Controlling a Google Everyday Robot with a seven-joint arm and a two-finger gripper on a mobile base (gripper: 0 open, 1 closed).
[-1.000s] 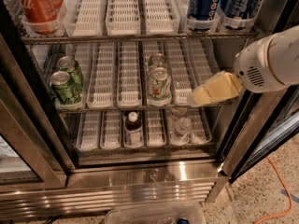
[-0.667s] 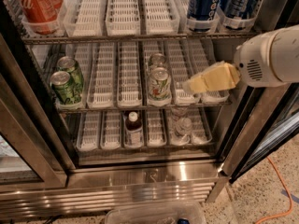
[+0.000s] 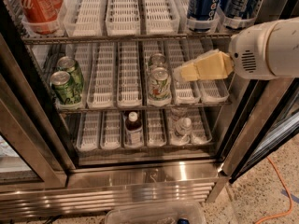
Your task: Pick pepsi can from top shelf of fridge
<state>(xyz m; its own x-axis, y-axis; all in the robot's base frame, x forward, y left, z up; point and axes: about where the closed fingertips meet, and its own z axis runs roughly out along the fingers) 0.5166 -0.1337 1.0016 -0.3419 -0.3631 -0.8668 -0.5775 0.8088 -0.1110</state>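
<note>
Gripper, pale yellow, hangs before the middle rack, right of centre; whether it is apart or together cannot be told. Step, as judged: approach, nothing grasped. Left to right on the top shelf: red cans with white "Cola" script, lane trays, then the pepsi can, white lettering, above the gripper. Next move: rise and reach in.

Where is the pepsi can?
The pepsi can stands upper right in view, on the top shelf beside another blue can; the end effector is below it.
</note>
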